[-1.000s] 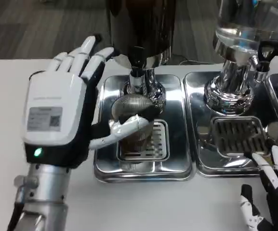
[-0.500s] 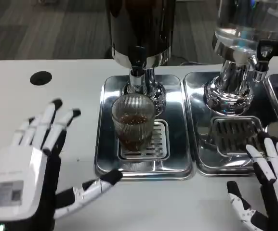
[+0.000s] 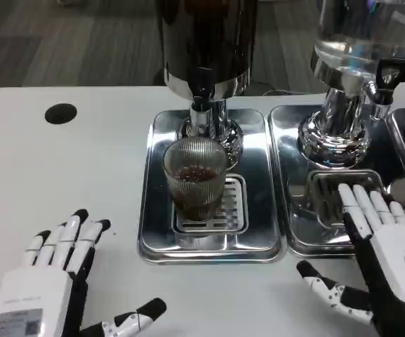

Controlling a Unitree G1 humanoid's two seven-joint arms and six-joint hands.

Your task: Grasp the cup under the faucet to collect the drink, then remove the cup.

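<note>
While the ribbed glass cup stands on the drip tray under the faucet, holding dark drink, we see the left hand and right hand low over the bench, fingers released and spread, grasping nothing.

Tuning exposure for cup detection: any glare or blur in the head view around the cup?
Head view: sharp overall, no motion blur on the cup. The steel tray and the dispenser base carry bright reflections. The ribbed glass shows dark liquid clearly. Both the left hand and the right hand are crisp, cut by the frame edge.
</note>
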